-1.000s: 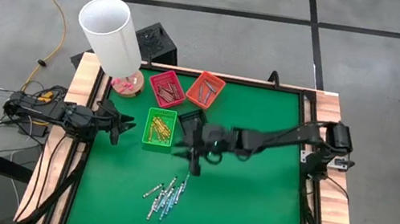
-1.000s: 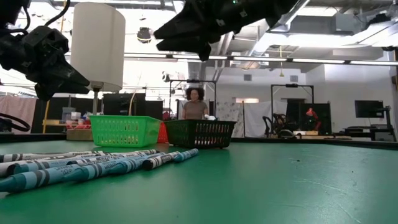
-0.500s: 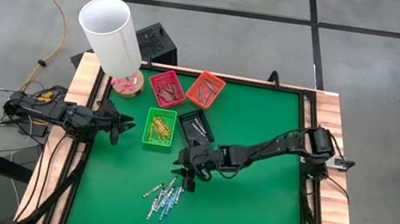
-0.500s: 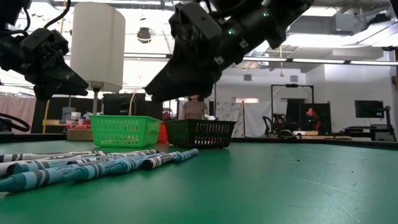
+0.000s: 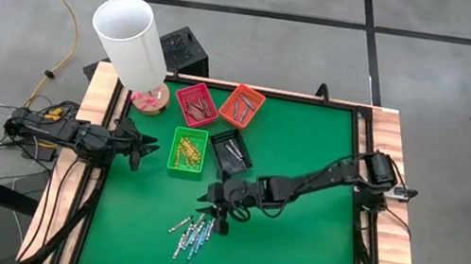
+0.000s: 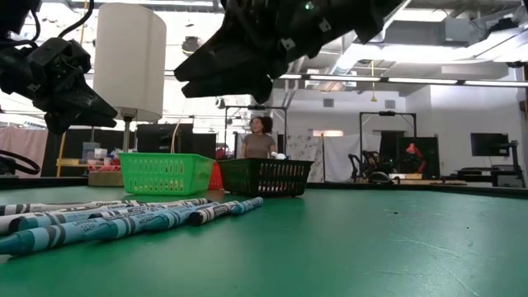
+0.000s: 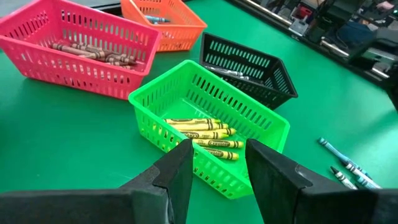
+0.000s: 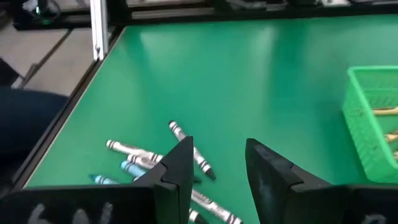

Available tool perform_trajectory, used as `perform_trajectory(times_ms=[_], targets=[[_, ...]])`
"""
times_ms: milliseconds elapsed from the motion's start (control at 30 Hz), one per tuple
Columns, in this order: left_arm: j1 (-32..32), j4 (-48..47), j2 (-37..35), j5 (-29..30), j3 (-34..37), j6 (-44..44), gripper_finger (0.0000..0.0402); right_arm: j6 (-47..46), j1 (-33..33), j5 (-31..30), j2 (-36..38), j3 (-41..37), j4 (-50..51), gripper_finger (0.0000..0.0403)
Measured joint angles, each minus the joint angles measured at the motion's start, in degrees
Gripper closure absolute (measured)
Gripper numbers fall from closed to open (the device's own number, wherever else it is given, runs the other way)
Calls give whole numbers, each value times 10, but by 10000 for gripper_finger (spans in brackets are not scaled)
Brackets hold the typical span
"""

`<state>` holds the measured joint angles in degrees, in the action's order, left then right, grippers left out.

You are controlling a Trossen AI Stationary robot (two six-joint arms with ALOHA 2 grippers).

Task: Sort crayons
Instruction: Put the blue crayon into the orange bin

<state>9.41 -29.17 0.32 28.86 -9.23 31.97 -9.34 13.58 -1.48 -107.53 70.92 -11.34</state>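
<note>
The right end effector [image 5: 211, 216], fingers apart, has moved down over the loose blue and grey crayons [image 5: 194, 232]; the green plastic basket [image 7: 272, 126] holds yellow crayons [image 7: 205, 134].

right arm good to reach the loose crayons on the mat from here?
Probably yes. The right gripper hangs open just above the loose crayons, and the green mat around that pile shows nothing between them; the green tray sits off to one side.

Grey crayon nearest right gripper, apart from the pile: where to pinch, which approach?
Take the grey crayon at mid-length, coming straight down with the right gripper, fingers across its narrow width. It lies flat on the green table, a little apart from the other loose crayons, so both long sides are free; its ends offer little to grip.
</note>
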Motion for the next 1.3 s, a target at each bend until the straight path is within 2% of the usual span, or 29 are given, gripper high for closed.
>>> perform_trajectory(times_ms=[333,600,833,933,1200,1300], targets=[[0,0,0,0,0,0,265,8,15,0,0,36,98,262],[0,0,0,0,0,0,265,21,31,-7,0,38,103,262],[0,0,0,0,0,0,265,74,58,-61,0,38,97,262],[0,0,0,0,1,0,265,78,63,-66,-5,38,101,262],[0,0,0,0,1,0,265,79,51,-91,-7,37,200,262],[0,0,0,0,1,0,265,124,50,-92,-6,38,234,262]])
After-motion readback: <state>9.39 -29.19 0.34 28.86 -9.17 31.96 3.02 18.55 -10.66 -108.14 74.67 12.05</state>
